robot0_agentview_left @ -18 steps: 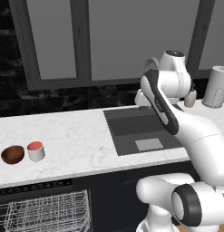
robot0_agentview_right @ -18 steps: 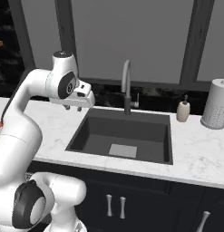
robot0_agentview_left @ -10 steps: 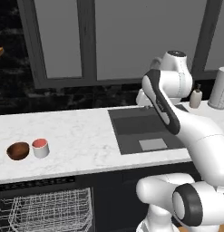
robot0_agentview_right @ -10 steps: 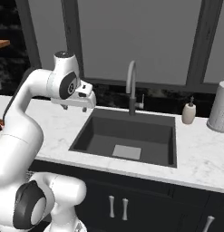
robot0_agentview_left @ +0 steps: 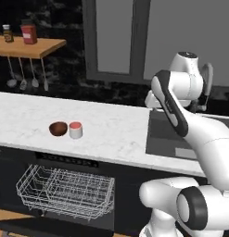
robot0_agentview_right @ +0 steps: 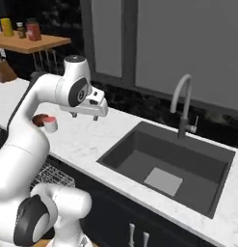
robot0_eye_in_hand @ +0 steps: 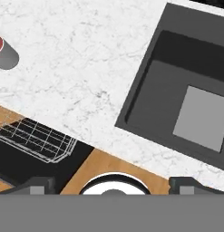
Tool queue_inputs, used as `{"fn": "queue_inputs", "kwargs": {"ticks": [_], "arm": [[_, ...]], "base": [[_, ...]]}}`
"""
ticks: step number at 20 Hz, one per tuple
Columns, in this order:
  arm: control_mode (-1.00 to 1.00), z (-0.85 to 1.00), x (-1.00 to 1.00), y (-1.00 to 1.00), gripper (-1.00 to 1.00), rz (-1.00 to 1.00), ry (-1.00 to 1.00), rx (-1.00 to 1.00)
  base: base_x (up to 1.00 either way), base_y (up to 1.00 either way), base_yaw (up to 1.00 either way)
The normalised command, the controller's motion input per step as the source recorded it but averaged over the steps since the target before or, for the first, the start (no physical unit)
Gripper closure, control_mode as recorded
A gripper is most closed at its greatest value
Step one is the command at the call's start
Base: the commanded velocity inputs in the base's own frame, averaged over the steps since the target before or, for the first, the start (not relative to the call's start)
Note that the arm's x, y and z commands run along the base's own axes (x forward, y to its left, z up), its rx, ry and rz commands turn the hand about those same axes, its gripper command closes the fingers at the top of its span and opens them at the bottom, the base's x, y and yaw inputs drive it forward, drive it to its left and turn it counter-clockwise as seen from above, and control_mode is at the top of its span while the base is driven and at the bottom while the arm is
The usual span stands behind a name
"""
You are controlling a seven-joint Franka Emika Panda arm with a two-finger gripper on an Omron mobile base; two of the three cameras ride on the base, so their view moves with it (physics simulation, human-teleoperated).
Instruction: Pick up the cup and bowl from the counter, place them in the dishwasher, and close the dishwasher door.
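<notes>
One cup (robot0_agentview_left: pixel 75 130), one bowl (robot0_agentview_left: pixel 58 128), touching or nearly so, side by side on the counter (robot0_agentview_left: pixel 106 129). Bowl to the left of the cup in the left base view. Both stand upright, well apart from the sink (robot0_agentview_right: pixel 171 169).

One dishwasher, open: white wire rack (robot0_agentview_left: pixel 65 190) pulled out below the counter edge, nothing in it. The door itself is hard to make out; a dark panel lies under the rack in the hand view.

One gripper (robot0_agentview_right: pixel 88 116), hanging above the counter between the cup and the sink, not touching anything. Fingers (robot0_agentview_right: pixel 95 116) are short stubs there; their tips (robot0_eye_in_hand: pixel 38 183) sit far apart at the bottom corners of the hand view, so the jaws stand wide, nothing between them.

One sink, one faucet (robot0_agentview_right: pixel 180 103). One wooden shelf (robot0_agentview_left: pixel 30 45) on the wall, two jars on it in the left base view, three containers in the right; three or four utensils hang under it.

Left base view: bowl and cup whole, rack from the front. Right base view: cup (robot0_agentview_right: pixel 50 124) partly behind the arm, bowl (robot0_agentview_right: pixel 39 119) a sliver; faucet in full, and a knife block (robot0_agentview_right: pixel 4 72). Hand view: cup (robot0_eye_in_hand: pixel 4 54) at the left edge seen from above, rack corner (robot0_eye_in_hand: pixel 41 140), wood floor (robot0_eye_in_hand: pixel 109 165), sink basin (robot0_eye_in_hand: pixel 186 99) with a pale square at its bottom.
</notes>
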Motion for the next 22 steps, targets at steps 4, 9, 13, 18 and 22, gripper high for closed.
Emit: {"fn": "queue_inputs", "kwargs": {"ticks": [4,9,13,18,22], "arm": [[1.0,0.0,0.0,0.0,-1.0,0.0,0.0,0.0],[1.0,0.0,0.0,0.0,-1.0,0.0,0.0,0.0],[1.0,0.0,0.0,0.0,-1.0,0.0,0.0,0.0],[1.0,0.0,0.0,0.0,-1.0,0.0,0.0,0.0],[1.0,0.0,0.0,0.0,-1.0,0.0,0.0,0.0]], "base": [[-0.22,-0.26,0.71],[-0.02,-0.07,0.56],[0.0,0.0,0.44],[0.0,-0.02,0.34],[0.07,-0.02,0.27]]}}
